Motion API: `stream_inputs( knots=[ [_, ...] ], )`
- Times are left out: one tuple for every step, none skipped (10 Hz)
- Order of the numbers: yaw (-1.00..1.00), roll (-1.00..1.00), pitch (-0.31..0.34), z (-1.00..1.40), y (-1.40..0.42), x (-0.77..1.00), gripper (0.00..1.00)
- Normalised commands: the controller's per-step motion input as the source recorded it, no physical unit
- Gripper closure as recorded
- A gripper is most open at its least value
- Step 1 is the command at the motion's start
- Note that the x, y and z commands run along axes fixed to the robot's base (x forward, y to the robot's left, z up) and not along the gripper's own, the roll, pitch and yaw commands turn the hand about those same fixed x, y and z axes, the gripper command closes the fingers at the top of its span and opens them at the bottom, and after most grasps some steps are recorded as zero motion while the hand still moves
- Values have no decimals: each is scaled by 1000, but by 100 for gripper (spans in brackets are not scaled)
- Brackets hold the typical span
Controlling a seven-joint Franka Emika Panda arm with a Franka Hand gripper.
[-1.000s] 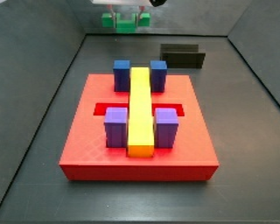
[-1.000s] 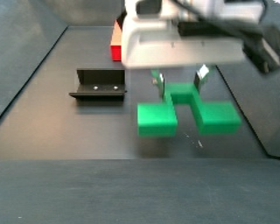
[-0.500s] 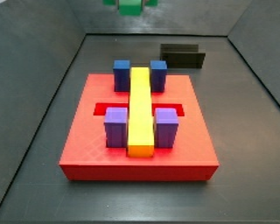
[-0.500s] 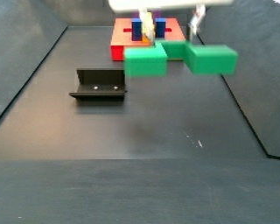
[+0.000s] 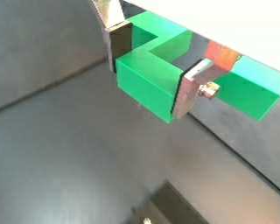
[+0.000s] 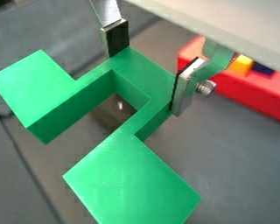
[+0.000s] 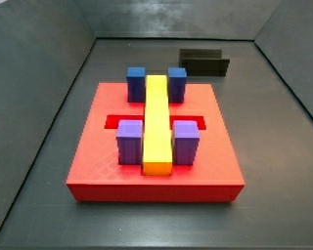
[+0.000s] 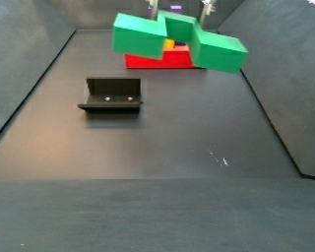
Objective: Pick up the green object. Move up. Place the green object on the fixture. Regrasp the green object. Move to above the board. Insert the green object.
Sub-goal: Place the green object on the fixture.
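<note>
My gripper [image 5: 157, 63] is shut on the green object [image 5: 149, 83], a bright U-shaped piece, with one silver finger [image 5: 119, 39] on each side of its middle bar. In both wrist views the piece hangs clear of the dark floor, gripper [image 6: 150, 61] around the green object [image 6: 90, 118]. In a side view the green object [image 8: 187, 41] is tilted high near the top edge, in front of the red board [image 8: 150, 60]. The fixture [image 8: 111, 95] stands on the floor well below and to its left. The gripper and green piece are out of the side view that shows the board [image 7: 107, 156] from the front.
The board carries a long yellow bar [image 7: 156, 122], two blue blocks [image 7: 136, 80] and two purple blocks [image 7: 129, 143]. The fixture [image 7: 205, 62] stands behind it at the back right. Grey walls [image 7: 48, 107] slope up round the floor.
The gripper has risen with the green object, leaving the top of one side view. In the other side view the piece went up and back towards the board and now hangs tilted.
</note>
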Motion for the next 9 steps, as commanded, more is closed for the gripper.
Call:
stream_inputs(
  knots=[
    [237,300,74,263,-543,477,100],
    [129,680,343,440,-437,389,100],
    [146,571,300,591,-477,354,100],
    [183,357,174,674,-554,386,100],
    [263,340,234,443,-474,309,100],
    [0,0,0,0,0,23,100],
    [-69,-180,-80,-69,0,177,100],
    [-414,-629,0,0,0,374,100],
    [-537,-697,151,6,0,483,100]
  ],
)
